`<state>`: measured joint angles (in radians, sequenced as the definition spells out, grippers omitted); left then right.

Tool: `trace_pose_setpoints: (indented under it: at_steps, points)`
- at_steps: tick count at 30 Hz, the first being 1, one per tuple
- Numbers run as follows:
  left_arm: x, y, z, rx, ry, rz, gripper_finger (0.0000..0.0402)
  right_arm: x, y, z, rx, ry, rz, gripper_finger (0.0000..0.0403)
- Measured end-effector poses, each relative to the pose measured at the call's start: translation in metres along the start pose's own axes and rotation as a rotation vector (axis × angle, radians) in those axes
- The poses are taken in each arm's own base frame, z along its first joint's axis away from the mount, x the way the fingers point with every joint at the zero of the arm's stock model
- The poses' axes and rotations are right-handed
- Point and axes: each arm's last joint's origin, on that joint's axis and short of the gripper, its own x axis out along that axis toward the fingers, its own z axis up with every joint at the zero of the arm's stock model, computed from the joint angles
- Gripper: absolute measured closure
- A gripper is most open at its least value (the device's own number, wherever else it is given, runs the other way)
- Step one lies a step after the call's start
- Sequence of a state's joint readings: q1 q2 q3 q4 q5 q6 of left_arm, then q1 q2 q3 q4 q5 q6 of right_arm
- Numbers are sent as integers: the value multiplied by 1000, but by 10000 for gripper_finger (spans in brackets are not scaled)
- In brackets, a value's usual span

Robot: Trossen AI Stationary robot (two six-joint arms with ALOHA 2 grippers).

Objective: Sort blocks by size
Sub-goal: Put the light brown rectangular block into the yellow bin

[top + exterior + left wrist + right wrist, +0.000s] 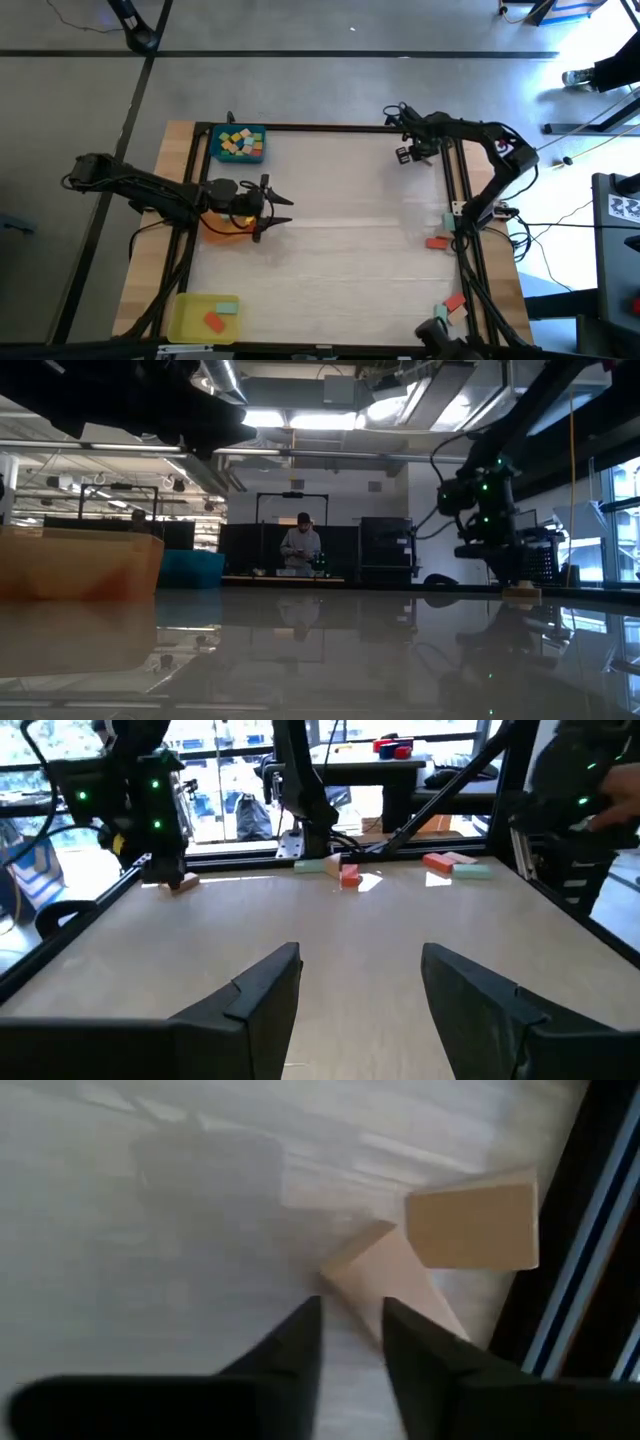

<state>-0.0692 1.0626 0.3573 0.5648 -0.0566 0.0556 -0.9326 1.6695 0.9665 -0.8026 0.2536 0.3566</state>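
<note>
While the left end effector point(283, 210) gapes mid-table, the right end effector point(350, 1330) closes on a pale block point(390, 1280) beside the table edge point(452, 150).

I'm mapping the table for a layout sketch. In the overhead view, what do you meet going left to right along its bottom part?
Yellow square tray, with an orange block and then a pale green block in it → a long stretch of bare table → an orange-red block by the right rail.
</note>
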Motion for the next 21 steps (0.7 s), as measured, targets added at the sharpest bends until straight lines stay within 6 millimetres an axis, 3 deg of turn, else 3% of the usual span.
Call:
trace_pose_setpoints:
  at_steps: [4, 7, 13, 21]
  points:
    - [0, 0, 0, -50, 0, -1, 204, 11, -9, 4, 5, 17, -64, 366]
    - [0, -1, 0, -57, 0, -5, 204, 11, -8, 6, -17, -5, -68, 397]
    - [0, -2, 0, -48, -1, -6, 204, 11, -7, 7, -35, 0, -26, 381]
    - [0, -2, 0, -82, -2, -6, 204, 6, 6, 3, -107, 8, 75, 391]
